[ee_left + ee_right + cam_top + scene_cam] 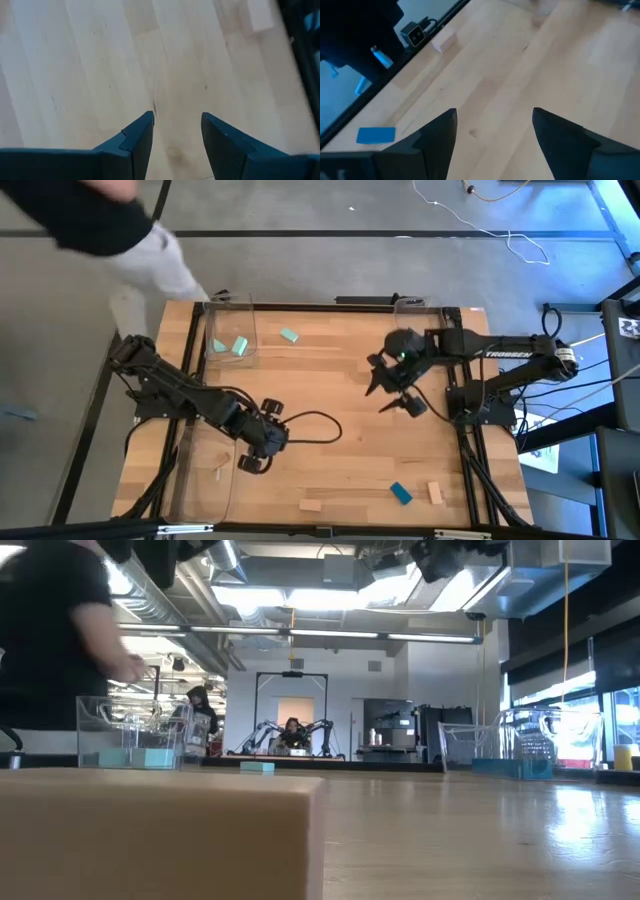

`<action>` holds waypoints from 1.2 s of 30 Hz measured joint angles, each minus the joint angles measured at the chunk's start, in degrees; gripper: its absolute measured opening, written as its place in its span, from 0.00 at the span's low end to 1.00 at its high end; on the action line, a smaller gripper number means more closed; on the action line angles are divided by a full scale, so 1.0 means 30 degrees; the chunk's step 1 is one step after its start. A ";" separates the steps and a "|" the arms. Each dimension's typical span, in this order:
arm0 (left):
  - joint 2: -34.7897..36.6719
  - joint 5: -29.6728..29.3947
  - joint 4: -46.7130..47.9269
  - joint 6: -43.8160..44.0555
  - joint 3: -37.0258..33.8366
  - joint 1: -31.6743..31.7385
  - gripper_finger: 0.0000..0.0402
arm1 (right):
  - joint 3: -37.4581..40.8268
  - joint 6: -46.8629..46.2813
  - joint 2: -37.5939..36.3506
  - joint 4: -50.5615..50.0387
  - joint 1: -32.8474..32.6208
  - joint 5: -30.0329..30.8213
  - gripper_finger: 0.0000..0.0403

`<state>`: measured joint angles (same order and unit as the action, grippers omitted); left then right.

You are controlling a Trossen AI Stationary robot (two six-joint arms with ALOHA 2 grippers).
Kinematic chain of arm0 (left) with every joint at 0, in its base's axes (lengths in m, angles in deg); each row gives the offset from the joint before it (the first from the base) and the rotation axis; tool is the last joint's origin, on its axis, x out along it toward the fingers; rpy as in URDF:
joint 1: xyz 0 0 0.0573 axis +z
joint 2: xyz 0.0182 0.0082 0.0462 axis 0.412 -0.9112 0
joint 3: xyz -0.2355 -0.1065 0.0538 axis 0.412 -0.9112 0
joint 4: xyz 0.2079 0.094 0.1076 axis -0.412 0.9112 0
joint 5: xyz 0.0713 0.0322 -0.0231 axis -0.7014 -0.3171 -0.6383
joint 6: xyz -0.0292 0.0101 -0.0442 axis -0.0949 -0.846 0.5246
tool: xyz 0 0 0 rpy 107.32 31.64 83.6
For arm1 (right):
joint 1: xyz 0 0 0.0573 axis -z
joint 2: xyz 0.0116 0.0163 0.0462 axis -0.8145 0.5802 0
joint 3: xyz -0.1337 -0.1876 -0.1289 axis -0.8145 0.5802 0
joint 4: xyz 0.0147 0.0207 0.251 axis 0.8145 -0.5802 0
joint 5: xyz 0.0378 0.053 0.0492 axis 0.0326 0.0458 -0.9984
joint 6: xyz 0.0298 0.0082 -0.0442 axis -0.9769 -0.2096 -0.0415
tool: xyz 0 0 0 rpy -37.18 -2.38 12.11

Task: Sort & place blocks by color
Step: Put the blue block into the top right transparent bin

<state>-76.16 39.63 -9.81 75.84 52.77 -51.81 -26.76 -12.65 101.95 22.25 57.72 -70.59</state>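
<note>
- At the far-left corner we see a clear tray (228,330) holding two mint-teal blocks (240,347); we judge these already sorted.
- A second clear tray (200,470) lies along the near-left edge with what looks like one pale wood block (222,473) in it.
- The left gripper (256,450) hovers well above the near-left part of the table, beside that tray; its wrist view shows the fingers (137,140) parted over bare wood, holding nothing.
- One mint-teal block (289,335) lies loose on the table just right of the far tray, not yet sorted.
- Near the front edge lie a pale wood block (311,504), a deep blue block (401,493) and another wood block (435,492), all still loose.
- The right gripper (393,392) hangs above the table right of centre, arm reaching in from the right edge, fingers (437,135) spread wide and empty.
- A third clear tray (412,307) stands at the far edge; we cannot tell its contents.
- We judge the sorting to be well short of finished.
</note>
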 joint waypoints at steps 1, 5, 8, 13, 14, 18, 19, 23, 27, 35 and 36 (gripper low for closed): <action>-0.0098 -0.0118 -0.0015 -0.0368 0.0000 0.0000 0.39 | 0.0000 -0.0468 0.0000 0.0002 -0.0528 0.0409 0.64; -0.0096 -0.0360 -0.0051 -0.1009 0.0000 0.0018 0.39 | 0.0000 -0.2923 0.0000 -0.0005 -0.2602 0.1749 0.64; -0.0030 -0.0528 -0.0058 -0.0928 -0.0007 0.0073 0.39 | 0.0000 -0.6136 0.0000 -0.0110 -0.4078 0.2602 0.64; -0.0023 -0.0536 -0.0036 -0.0906 -0.0007 -0.0110 0.39 | 0.0000 -1.1737 0.0000 -0.0591 -0.6468 0.3726 0.64; -0.0023 -0.0524 -0.0011 -0.0986 -0.0007 -0.0144 0.39 | 0.0000 -1.2521 0.0006 -0.0811 -0.7006 0.3919 0.64; -0.0023 -0.0470 0.0015 -0.1462 -0.0007 -0.0146 0.39 | 0.0000 -1.6385 0.0150 -0.2278 -0.8971 0.4214 0.64; -0.0023 -0.0492 0.0016 -0.1513 -0.0007 -0.0143 0.39 | 0.0000 -1.7704 0.0243 -0.2541 -0.9390 0.4287 0.64; 0.0229 -0.0772 0.0300 -0.1526 -0.0015 -0.0131 0.39 | 0.0000 -2.3196 0.0745 -0.3260 -1.0975 0.4529 0.64; 0.0181 -0.0998 0.0629 -0.2087 -0.0027 -0.0131 0.39 | 0.0000 -2.6999 0.1760 -0.3219 -1.2406 0.4539 0.64; 0.0187 -0.0824 0.0660 -0.3582 -0.0022 -0.0131 0.39 | 0.0000 -3.4467 0.4720 -0.2491 -1.3957 0.3333 0.64; 0.0186 -0.0820 0.0656 -0.3720 -0.0022 -0.0131 0.39 | 0.0000 -3.5294 0.5112 -0.2325 -1.4058 0.3131 0.64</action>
<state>-75.60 37.17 -7.84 64.68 52.70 -52.21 -26.76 -118.53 117.29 15.27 15.54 -61.19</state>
